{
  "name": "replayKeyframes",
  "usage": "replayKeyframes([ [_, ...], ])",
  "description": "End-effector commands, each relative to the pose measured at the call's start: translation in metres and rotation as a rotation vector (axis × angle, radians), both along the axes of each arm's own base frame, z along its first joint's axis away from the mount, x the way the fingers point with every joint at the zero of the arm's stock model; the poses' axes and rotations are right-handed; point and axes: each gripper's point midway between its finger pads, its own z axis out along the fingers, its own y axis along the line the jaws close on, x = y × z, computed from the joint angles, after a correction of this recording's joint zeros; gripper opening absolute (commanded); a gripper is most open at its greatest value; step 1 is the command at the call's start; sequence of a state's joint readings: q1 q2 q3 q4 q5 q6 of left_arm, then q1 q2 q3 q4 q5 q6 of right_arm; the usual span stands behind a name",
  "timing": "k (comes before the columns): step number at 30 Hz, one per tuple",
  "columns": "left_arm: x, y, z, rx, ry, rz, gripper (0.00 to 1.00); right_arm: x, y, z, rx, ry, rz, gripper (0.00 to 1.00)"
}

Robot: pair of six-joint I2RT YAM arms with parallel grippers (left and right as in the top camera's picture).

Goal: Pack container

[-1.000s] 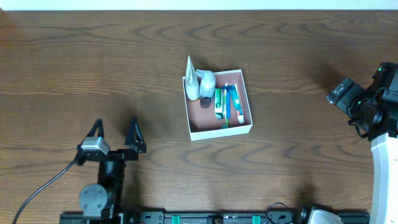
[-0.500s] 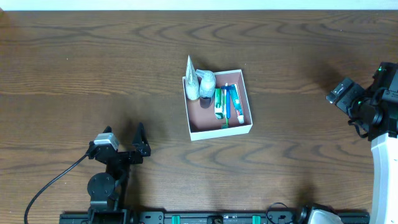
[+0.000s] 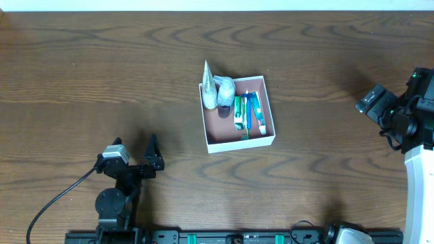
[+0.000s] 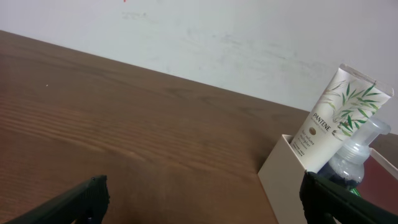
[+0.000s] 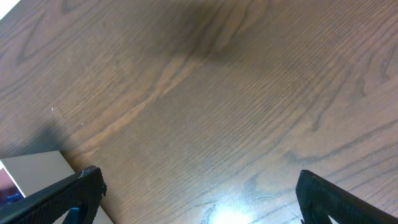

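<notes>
The container [image 3: 224, 130] is a shallow white-walled box with a reddish-brown inside at the table's middle. In it a white Pantene tube [image 3: 207, 73] leans at the far left corner, beside a clear bottle [image 3: 218, 92] and green and blue toothpaste tubes [image 3: 248, 112]. My left gripper [image 3: 134, 150] is open and empty at the front left, well away from the box. In the left wrist view [image 4: 205, 211] the container wall [image 4: 283, 169], the tube [image 4: 336, 115] and a bottle [image 4: 357, 158] lie ahead on the right. My right gripper [image 3: 380, 108] is open and empty at the far right.
Bare wood-grain table [image 3: 102, 74] surrounds the box. In the right wrist view the open fingers [image 5: 199, 205] hang over bare wood, with a corner of the container [image 5: 31, 171] at the lower left. A white wall [image 4: 217, 37] lies behind the table.
The left gripper moved down and turned a little a second ago, then stayed still. The right arm and the container have not moved.
</notes>
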State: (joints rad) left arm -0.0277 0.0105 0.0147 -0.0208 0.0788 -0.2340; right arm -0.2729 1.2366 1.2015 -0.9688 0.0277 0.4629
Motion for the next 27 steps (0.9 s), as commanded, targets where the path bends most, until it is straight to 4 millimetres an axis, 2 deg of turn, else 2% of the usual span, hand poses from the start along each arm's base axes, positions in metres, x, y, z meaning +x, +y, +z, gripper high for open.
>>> replayKeyframes([
  [1, -0.001, -0.002, -0.014, 0.019, 0.046, -0.013, 0.98, 0.0, -0.004, 0.006, -0.019, -0.012, -0.006, 0.99],
  [11, -0.001, -0.002, -0.014, 0.019, 0.046, -0.013, 0.98, 0.0, -0.004, 0.007, -0.019, -0.013, -0.007, 0.99],
  [14, -0.001, -0.002, -0.014, 0.019, 0.046, -0.013, 0.98, -0.002, -0.002, 0.013, -0.026, -0.035, -0.002, 0.99],
  [17, -0.001, -0.002, -0.014, 0.019, 0.046, -0.013, 0.98, -0.01, 0.009, 0.03, -0.042, -0.097, 0.026, 0.99],
  [21, -0.001, -0.002, -0.014, 0.019, 0.046, -0.013, 0.98, -0.026, 0.034, 0.052, -0.06, -0.194, 0.096, 0.99],
  [27, -0.001, -0.002, -0.014, 0.019, 0.046, -0.013, 0.98, -0.061, 0.06, 0.067, -0.075, -0.324, 0.175, 0.99],
])
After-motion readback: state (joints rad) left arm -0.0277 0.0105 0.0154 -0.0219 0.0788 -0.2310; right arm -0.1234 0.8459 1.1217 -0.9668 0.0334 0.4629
